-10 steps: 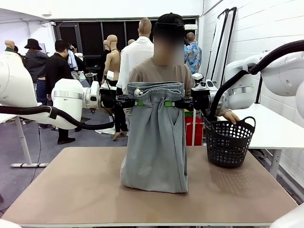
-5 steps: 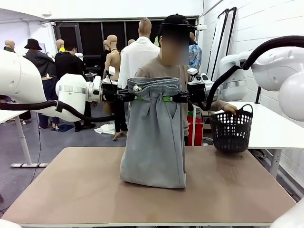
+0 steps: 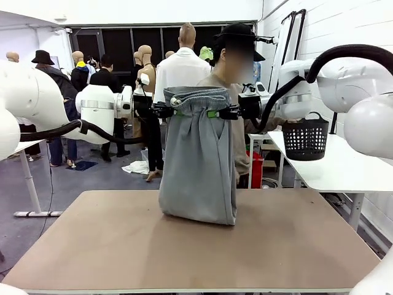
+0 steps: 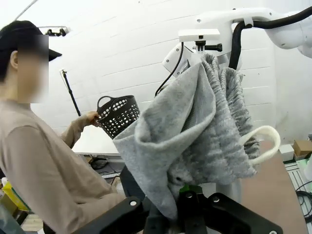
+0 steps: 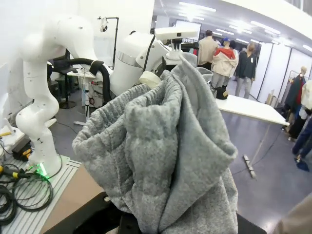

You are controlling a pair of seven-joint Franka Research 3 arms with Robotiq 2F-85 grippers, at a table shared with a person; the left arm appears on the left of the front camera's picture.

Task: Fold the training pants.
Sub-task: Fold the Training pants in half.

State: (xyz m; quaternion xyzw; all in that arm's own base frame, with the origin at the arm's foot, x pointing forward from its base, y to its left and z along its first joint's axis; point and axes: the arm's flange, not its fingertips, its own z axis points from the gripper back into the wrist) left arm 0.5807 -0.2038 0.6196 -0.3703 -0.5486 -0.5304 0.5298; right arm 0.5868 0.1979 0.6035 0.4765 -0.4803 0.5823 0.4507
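The training pants (image 3: 198, 161) now hang higher in the middle of the frame than a second ago, with the hem hanging clear of the bench (image 3: 110, 246). The left gripper (image 3: 174, 113) and right gripper (image 3: 216, 114) each have jaws clamped on the waistband. The person has carried the black basket (image 3: 305, 139) to the side table at right, which leaves room to lay the pants flat.

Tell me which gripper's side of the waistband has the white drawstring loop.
The left gripper: beside it, the white drawstring loop sits at that end of the training pants waistband. By the right gripper the band is plain grey.
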